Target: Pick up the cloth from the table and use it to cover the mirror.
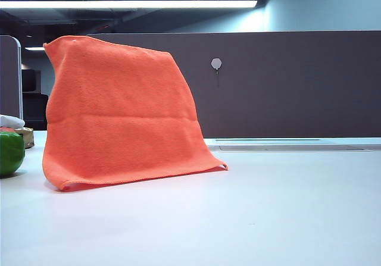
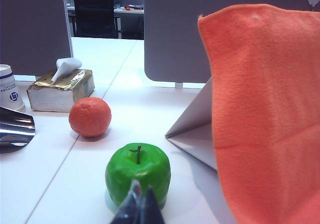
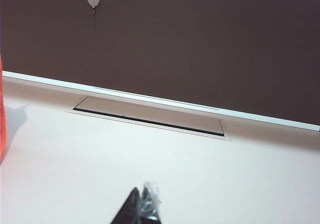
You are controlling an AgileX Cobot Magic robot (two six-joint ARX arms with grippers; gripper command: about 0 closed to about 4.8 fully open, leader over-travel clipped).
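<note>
Cloth draped over mirror; I read both grippers closed, empty.

Left gripper [image 2: 140, 206] sits just before a green apple [image 2: 138, 176]; the cloth [image 2: 265, 114] hangs beside and beyond, covering the mirror [image 2: 192, 134] on the table [image 1: 238, 218]. Right gripper [image 3: 142, 209] faces bare tabletop, cloth well aside. The left wrist view shows an orange [image 2: 90, 116], tissue box [image 2: 61, 89] and a cup [image 2: 10, 88] with unreadable logo.
</note>
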